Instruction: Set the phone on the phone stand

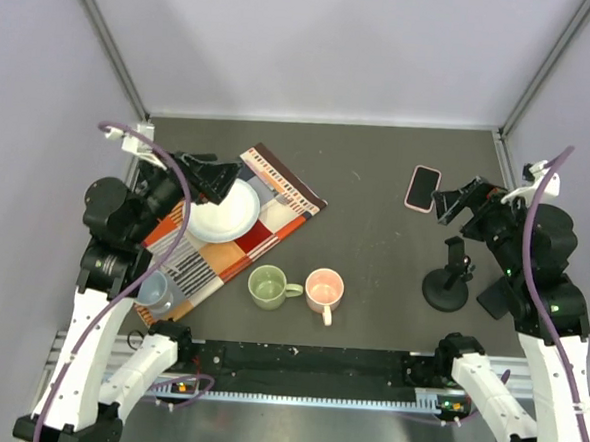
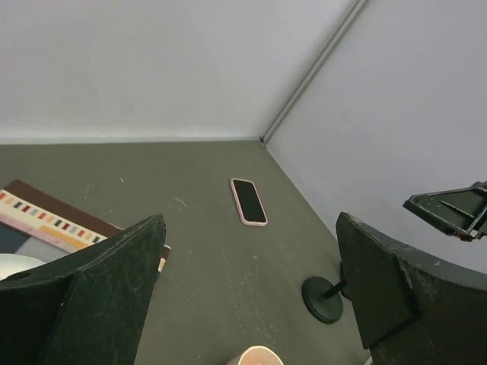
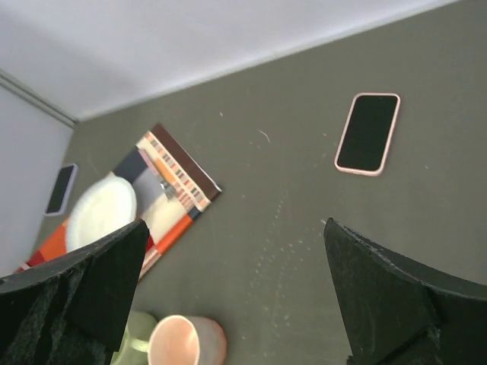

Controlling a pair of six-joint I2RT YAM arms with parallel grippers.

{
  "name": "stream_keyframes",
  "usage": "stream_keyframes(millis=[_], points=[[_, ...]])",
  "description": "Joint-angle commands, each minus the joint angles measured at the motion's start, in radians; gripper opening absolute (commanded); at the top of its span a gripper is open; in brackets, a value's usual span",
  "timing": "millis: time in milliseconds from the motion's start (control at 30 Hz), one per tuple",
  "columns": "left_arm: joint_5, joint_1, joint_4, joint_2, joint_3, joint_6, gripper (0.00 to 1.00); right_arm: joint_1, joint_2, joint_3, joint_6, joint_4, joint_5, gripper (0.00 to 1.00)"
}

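A phone (image 1: 422,187) in a pink case lies screen up on the dark table at the back right; it also shows in the left wrist view (image 2: 249,201) and the right wrist view (image 3: 368,133). The black phone stand (image 1: 450,279) with a round base stands empty in front of it, and its base shows in the left wrist view (image 2: 323,298). My right gripper (image 1: 454,202) is open and empty, raised just right of the phone. My left gripper (image 1: 206,173) is open and empty above the white plate (image 1: 224,211).
A patterned mat (image 1: 229,227) on the left carries the plate and a blue-grey cup (image 1: 154,290). A green mug (image 1: 270,287) and a pink mug (image 1: 324,289) stand at the front middle. Grey walls enclose the table.
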Motion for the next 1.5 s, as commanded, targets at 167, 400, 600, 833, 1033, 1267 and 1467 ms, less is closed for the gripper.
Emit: stream_keyframes(millis=[167,400,600,833,1033,1267,1467], points=[[0.233,0.005,0.010,0.136,0.020,-0.049,0.98,0.010,-0.071,-0.125,-0.068,-0.106,0.119,0.99],[0.320,0.005,0.038,0.167,-0.037,-0.063,0.96,0.010,-0.163,-0.220,-0.049,-0.192,0.226,0.99],[0.354,0.003,0.042,0.185,-0.051,-0.063,0.94,0.010,-0.186,-0.245,-0.002,-0.238,0.304,0.99],[0.373,0.001,0.042,0.170,-0.063,-0.066,0.93,0.010,-0.148,-0.265,-0.003,-0.215,0.352,0.68],[0.386,0.003,0.059,0.159,-0.097,-0.088,0.93,0.010,-0.124,-0.282,0.006,-0.198,0.366,0.62],[0.432,0.000,0.130,0.173,-0.131,-0.155,0.92,0.010,-0.111,-0.320,0.009,-0.154,0.324,0.45],[0.422,-0.040,0.136,0.193,-0.141,-0.170,0.91,0.008,-0.097,-0.346,0.005,-0.116,0.301,0.36]])
